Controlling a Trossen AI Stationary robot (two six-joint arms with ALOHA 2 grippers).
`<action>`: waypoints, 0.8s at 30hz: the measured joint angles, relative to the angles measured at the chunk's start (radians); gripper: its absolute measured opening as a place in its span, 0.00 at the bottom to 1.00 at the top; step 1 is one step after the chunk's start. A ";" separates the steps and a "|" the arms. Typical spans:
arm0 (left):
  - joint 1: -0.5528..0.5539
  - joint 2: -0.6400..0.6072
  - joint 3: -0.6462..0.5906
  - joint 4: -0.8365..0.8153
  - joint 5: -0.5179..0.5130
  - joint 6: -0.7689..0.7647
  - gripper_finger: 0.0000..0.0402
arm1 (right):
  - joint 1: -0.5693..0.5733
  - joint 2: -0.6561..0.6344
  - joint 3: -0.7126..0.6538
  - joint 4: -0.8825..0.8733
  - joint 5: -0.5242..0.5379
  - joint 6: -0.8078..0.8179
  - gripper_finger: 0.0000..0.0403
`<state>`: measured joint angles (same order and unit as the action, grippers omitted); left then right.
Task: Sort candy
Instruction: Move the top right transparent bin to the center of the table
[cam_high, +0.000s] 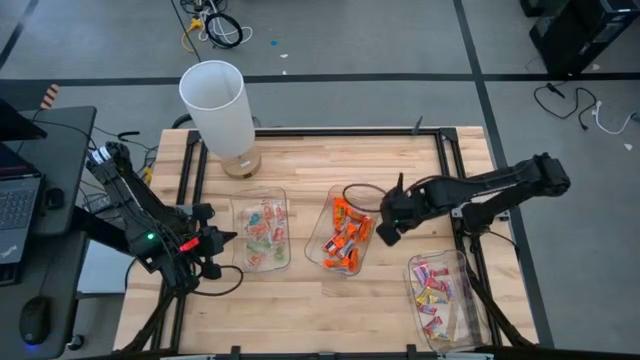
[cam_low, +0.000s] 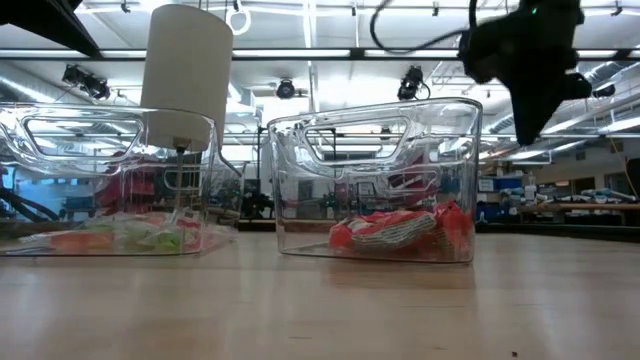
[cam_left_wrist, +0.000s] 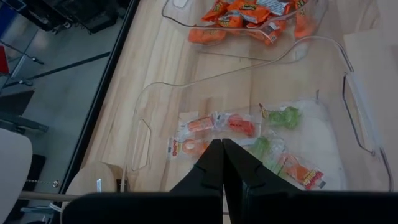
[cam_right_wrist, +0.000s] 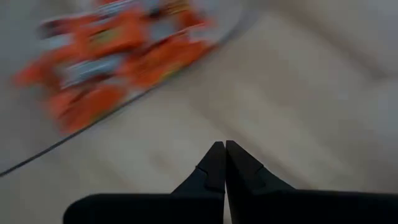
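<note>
Blurred in the right wrist view: orange candy (cam_right_wrist: 118, 56), wrappers unreadable. In the low view, right hand (cam_low: 530, 75) only a dark shape, cut off above the middle tray (cam_low: 375, 140). Printing on candy too small from overhead.

Wood table (cam_high: 320, 300) w/ 3 clear trays (cam_high: 262, 232) of candy (cam_high: 345, 240) & white cup (cam_high: 217, 105).

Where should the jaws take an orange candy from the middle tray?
Probably from straight above: the middle tray has tall clear walls and an open top. Pinch an orange candy on top of the pile across its narrow width, since they lie flat and overlapping.
</note>
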<state>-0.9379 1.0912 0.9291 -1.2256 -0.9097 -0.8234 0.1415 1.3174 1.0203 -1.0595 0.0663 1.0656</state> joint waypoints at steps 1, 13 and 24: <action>0.000 0.000 0.000 -0.001 -0.003 0.000 0.00 | -0.013 0.007 0.000 -0.022 0.023 -0.002 0.00; 0.000 0.000 0.000 -0.001 -0.006 0.000 0.00 | -0.120 0.213 0.000 0.061 0.039 -0.241 0.00; 0.000 0.000 -0.070 -0.005 0.251 -0.150 0.00 | -0.139 0.241 0.000 0.251 0.046 -0.319 0.00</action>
<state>-0.9379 1.0912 0.8592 -1.2303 -0.6586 -0.9734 0.0023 1.5581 1.0199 -0.8090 0.1120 0.7466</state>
